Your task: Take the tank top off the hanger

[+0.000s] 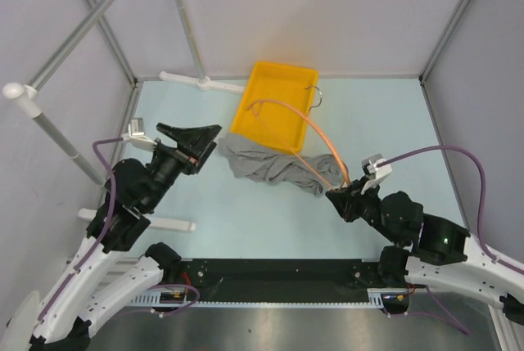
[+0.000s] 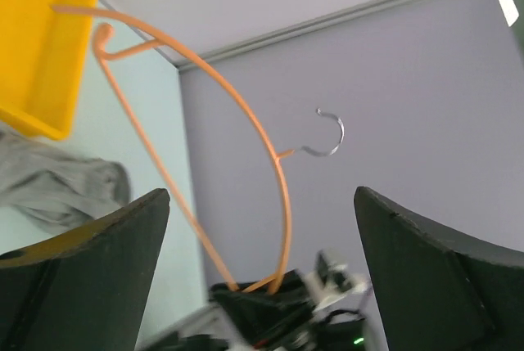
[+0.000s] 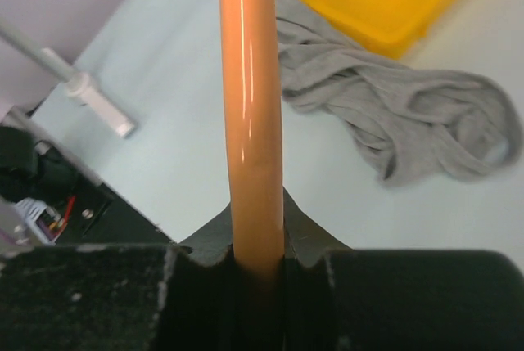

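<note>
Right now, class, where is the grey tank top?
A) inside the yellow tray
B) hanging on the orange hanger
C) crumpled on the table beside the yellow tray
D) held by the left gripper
C: the tank top lies bunched on the table by the yellow tray, the hanger in the right gripper is bare, and the left gripper is open and empty.

Bright even light, blurred wrist close-ups
</note>
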{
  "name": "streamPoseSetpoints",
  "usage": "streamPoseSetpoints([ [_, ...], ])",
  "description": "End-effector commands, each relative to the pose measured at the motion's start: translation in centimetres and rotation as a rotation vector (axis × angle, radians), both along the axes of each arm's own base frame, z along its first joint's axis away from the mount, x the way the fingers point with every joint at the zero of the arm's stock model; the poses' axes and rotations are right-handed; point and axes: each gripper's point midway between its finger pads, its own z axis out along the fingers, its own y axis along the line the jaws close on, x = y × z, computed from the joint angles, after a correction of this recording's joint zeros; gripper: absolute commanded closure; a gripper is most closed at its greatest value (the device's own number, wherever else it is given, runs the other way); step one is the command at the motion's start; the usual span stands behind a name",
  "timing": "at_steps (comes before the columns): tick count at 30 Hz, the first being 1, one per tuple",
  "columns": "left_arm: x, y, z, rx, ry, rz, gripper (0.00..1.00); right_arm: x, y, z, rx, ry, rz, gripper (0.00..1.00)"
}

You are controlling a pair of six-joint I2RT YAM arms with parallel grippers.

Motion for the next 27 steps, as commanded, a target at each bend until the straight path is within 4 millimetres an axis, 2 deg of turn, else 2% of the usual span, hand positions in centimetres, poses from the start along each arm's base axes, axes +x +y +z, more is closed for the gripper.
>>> streamPoseSetpoints([
  [1, -1.2, 1.3, -3.8, 0.372, -0.160, -0.021, 0.01, 2.8, -3.4, 3.5, 0.013, -0.009, -0.257, 1.00],
  [2, -1.6, 1.3, -5.0, 0.406, -0.152, -0.040, 0.00, 3.4, -3.8, 4.4, -0.009, -0.044, -0.284, 1.00],
  [3, -1.7, 1.3, -6.7, 0.442, -0.133, -0.057, 0.01, 3.7, -4.1, 6.6, 0.013, -0.075, -0.300, 1.00],
  [4, -2.2, 1.4, -7.3, 0.468, -0.140, -0.072, 0.00, 4.8, -4.0, 7.0, -0.029, -0.087, -0.333, 1.00],
  [6, -2.7, 1.7, -10.1, 0.528, -0.080, -0.098, 0.01, 6.1, -3.5, 9.2, -0.077, -0.145, -0.320, 1.00],
  [7, -3.2, 2.0, -10.4, 0.538, -0.083, -0.106, 0.00, 7.9, -3.3, 10.7, -0.106, -0.154, -0.352, 1.00],
  [8, -3.5, 2.1, -11.5, 0.555, -0.055, -0.119, 0.01, 8.5, -2.2, 11.9, -0.095, -0.162, -0.294, 1.00],
  [9, -3.8, 2.1, -11.7, 0.549, -0.050, -0.123, 0.01, 9.5, -1.7, 12.5, -0.109, -0.169, -0.269, 1.00],
  [10, -4.3, 2.3, -11.8, 0.541, -0.053, -0.131, 0.01, 11.9, -1.9, 14.4, -0.090, -0.178, -0.297, 1.00],
  [11, -4.6, 2.4, -11.9, 0.535, -0.053, -0.133, 0.01, 12.0, 0.4, 15.0, -0.061, -0.174, -0.165, 1.00],
  [12, -4.7, 2.4, -11.9, 0.525, -0.052, -0.131, 0.01, 12.6, 1.3, 15.6, -0.046, -0.167, -0.121, 1.00],
  [13, -4.9, 2.7, -12.1, 0.524, -0.042, -0.126, 0.00, 14.0, 3.5, 16.7, -0.036, -0.146, -0.028, 1.00],
  [14, -5.3, 3.0, -11.7, 0.511, -0.052, -0.122, 0.01, 14.5, 4.6, 16.9, -0.045, -0.133, 0.016, 1.00],
  [16, -5.8, 3.3, -11.5, 0.493, -0.049, -0.113, 0.00, 14.5, 7.5, 19.4, -0.052, -0.154, 0.153, 1.00],
  [17, -6.1, 3.5, -11.2, 0.479, -0.061, -0.112, 0.01, 15.9, 10.0, 17.9, -0.085, -0.112, 0.212, 1.00],
  [18, -6.4, 3.6, -11.0, 0.469, -0.065, -0.111, 0.01, 16.4, 11.5, 17.3, -0.105, -0.091, 0.253, 1.00],
  [19, -6.6, 3.7, -11.1, 0.468, -0.063, -0.111, 0.01, 15.9, 12.4, 19.8, -0.103, -0.140, 0.309, 1.00],
  [20, -6.9, 3.9, -10.6, 0.458, -0.077, -0.109, 0.01, 16.8, 15.5, 17.2, -0.138, -0.086, 0.378, 1.00],
  [24, -7.7, 4.7, -10.7, 0.456, -0.065, -0.096, 0.01, 15.2, 21.3, 19.5, -0.093, -0.162, 0.570, 1.00],
  [25, -7.9, 4.9, -10.9, 0.456, -0.058, -0.096, 0.01, 14.5, 22.6, 20.3, -0.059, -0.190, 0.616, 1.00],
  [26, -8.1, 5.0, -11.0, 0.452, -0.056, -0.096, 0.01, 13.8, 23.3, 22.1, -0.026, -0.235, 0.638, 1.00],
  [27, -8.4, 5.3, -10.8, 0.437, -0.063, -0.088, 0.01, 13.1, 25.2, 21.6, -0.017, -0.231, 0.671, 1.00],
])
